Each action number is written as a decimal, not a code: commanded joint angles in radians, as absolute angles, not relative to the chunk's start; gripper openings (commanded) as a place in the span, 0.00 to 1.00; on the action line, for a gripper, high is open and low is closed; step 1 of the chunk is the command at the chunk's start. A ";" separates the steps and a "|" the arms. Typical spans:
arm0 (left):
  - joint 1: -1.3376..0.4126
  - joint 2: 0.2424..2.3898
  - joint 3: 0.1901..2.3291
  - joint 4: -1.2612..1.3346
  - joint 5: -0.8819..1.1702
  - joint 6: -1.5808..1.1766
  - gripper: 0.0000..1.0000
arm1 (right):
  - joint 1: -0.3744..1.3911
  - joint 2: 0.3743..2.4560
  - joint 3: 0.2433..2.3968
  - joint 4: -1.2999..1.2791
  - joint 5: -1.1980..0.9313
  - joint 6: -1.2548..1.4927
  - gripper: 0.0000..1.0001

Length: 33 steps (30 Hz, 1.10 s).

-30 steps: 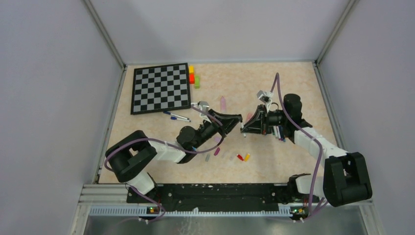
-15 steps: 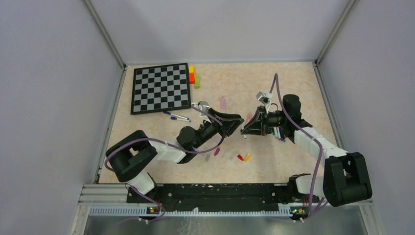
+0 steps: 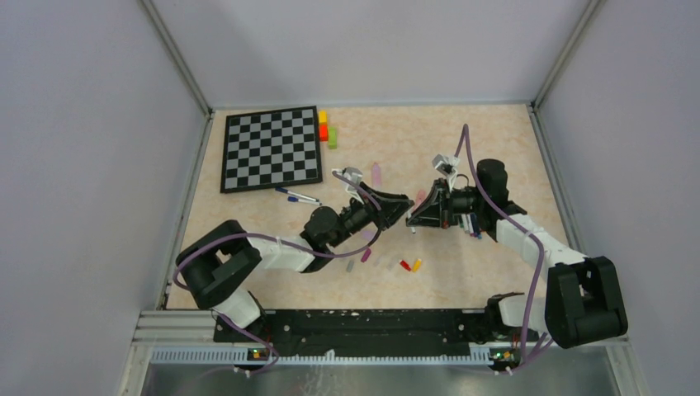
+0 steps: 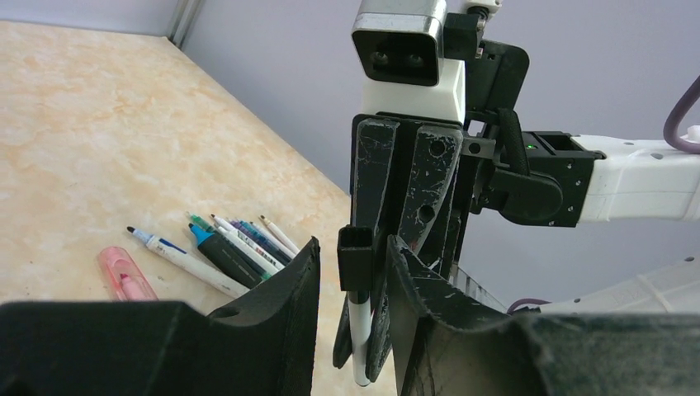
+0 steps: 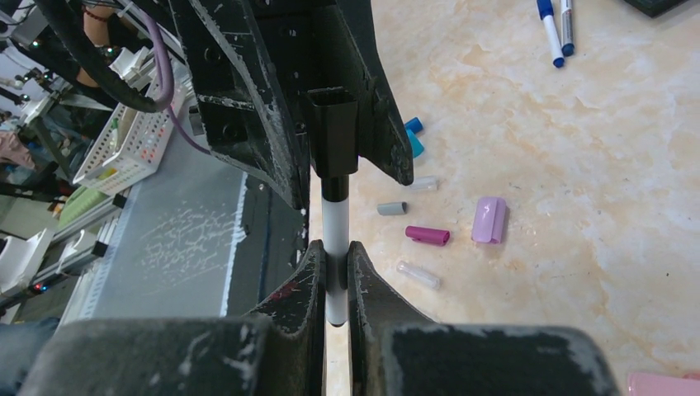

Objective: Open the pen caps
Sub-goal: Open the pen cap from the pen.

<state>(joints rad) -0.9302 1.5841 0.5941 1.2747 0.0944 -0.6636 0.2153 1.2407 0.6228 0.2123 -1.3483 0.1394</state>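
Your right gripper [image 5: 334,264] clamps pen [image 5: 334,223] mid-table. Black cap [image 5: 334,124] on it, not yet off. Left gripper [image 4: 352,247] jaws apart round cap, no firm grip. Loose caps [image 3: 404,265] at 6 o'clock: several done. Two pens [image 3: 297,196] at 9 o'clock look capped, hard to tell.

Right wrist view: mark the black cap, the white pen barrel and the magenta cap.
black cap [image 5: 334,132], right wrist view, middle of its side
white pen barrel [image 5: 334,235], right wrist view, white stretch under the cap
magenta cap [image 5: 428,235], right wrist view, its middle
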 commanded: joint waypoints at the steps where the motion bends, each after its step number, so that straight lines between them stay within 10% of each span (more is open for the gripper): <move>1: -0.933 1.530 0.635 1.267 0.069 -0.659 0.39 | 0.225 1.249 0.670 0.204 -1.340 0.098 0.00; 25: -0.934 1.541 0.674 1.135 0.061 -0.701 0.38 | 0.224 1.247 0.691 0.121 -1.300 0.025 0.00; 33: -0.931 1.520 0.683 1.126 0.034 -0.688 0.00 | 0.225 1.256 0.687 0.118 -1.298 0.021 0.00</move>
<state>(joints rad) -0.9295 1.5414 0.6418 1.0996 0.0502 -0.7036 0.2153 1.2469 0.6445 0.0998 -1.2953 0.0498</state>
